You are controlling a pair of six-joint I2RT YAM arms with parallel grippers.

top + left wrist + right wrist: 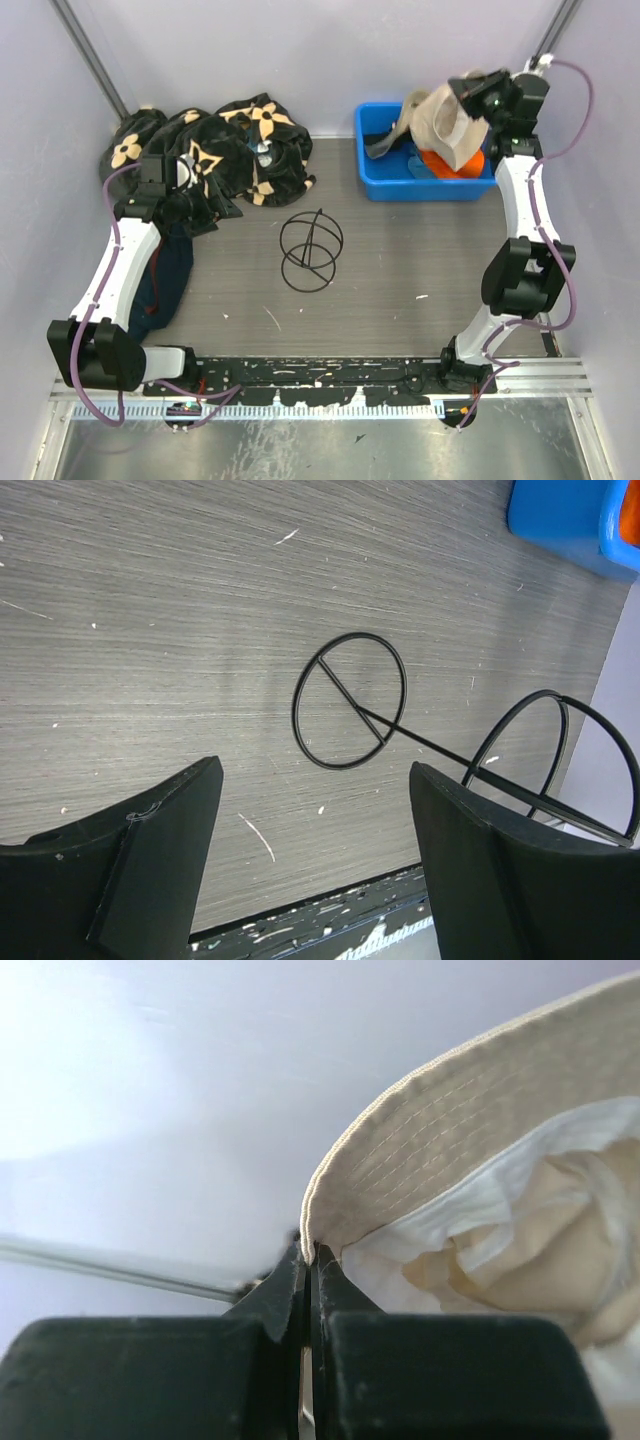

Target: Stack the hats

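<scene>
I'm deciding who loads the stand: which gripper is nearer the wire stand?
Left. The left gripper, open, hovers beside the wire stand, to its left. The right gripper is farther, at the back right above the blue bin, shut on the beige hat.

Soft, even light fills the overhead view; the walls go nearly white and the wire stand point(311, 250) throws only a faint shadow on the table point(420, 260). At 10 o'clock the black cloth point(235, 150) loses detail in its folds. From the left wrist the table grain is sharp, the left hand point(315, 768) dark and slightly soft at 6 o'clock. From the right wrist, glare blows out the background at 10 o'clock; the beige hat point(480, 1120) shows crisp stitching, the right hand point(310, 1260) nearly black.
</scene>
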